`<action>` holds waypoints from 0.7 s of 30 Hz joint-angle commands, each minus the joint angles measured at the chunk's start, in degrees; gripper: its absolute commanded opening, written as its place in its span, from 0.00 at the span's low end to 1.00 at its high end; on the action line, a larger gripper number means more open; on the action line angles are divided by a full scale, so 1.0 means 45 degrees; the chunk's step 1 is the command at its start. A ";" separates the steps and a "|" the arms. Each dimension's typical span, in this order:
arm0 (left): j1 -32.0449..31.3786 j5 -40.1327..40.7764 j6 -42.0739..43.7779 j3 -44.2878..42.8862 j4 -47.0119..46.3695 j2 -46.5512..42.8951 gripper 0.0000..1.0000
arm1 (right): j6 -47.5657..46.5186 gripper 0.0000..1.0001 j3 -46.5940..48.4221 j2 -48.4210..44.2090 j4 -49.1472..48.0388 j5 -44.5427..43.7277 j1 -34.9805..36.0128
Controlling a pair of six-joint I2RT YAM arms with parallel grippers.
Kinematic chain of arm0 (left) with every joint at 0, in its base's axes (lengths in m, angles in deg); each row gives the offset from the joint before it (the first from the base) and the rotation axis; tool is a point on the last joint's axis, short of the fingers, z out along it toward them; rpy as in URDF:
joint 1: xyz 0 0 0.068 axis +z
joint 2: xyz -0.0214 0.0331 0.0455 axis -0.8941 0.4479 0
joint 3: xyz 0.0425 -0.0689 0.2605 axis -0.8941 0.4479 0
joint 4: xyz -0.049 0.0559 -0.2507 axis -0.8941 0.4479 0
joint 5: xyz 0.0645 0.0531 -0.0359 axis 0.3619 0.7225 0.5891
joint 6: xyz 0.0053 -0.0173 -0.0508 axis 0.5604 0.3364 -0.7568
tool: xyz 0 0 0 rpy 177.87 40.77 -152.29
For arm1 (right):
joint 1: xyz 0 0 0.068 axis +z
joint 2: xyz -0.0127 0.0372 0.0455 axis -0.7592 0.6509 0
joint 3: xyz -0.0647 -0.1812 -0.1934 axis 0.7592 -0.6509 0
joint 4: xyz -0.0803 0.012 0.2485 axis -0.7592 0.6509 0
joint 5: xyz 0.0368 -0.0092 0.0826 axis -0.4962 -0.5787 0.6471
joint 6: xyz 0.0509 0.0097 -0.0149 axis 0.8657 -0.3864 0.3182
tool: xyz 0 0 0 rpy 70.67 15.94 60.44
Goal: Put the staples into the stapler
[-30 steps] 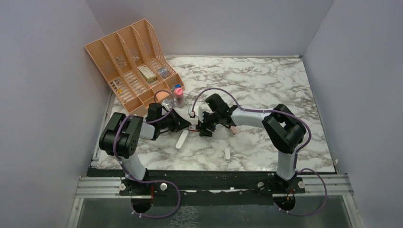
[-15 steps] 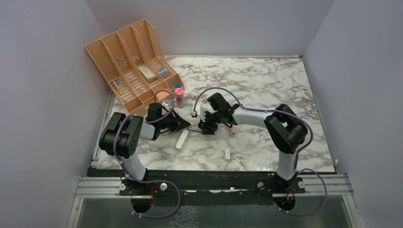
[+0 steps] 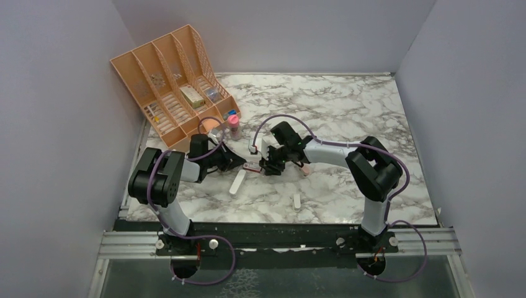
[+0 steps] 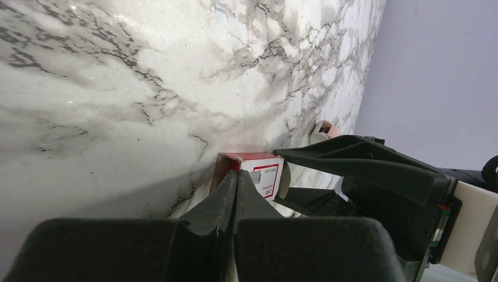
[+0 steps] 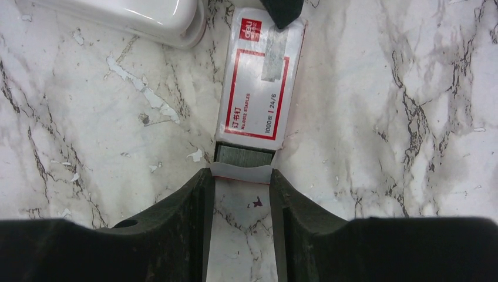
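Staples (image 5: 244,154) lay in a flat grey tray (image 5: 241,171) poking from its red-and-white cardboard sleeve (image 5: 255,82) on the marble table (image 5: 382,117). My right gripper (image 5: 241,182) squeezed the tray; my left gripper (image 4: 235,176) pinched the sleeve.

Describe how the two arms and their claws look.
The left arm and right arm are black at the joints with white links between, and a purple cable loops along each. The left claw and right claw have matte black fingers that taper toward the tips.
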 commanded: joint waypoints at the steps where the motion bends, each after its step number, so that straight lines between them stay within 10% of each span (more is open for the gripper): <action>1: 0.0407 -0.0239 0.0609 -0.0198 0.0180 -0.0662 0.00 | -0.0372 0.40 -0.0126 -0.0085 0.0733 -0.0977 -0.0089; 21: 0.1416 0.2356 0.3471 -0.1610 0.6123 -0.1892 0.06 | 0.0009 0.43 0.0306 0.0132 0.0541 -0.1101 -0.0391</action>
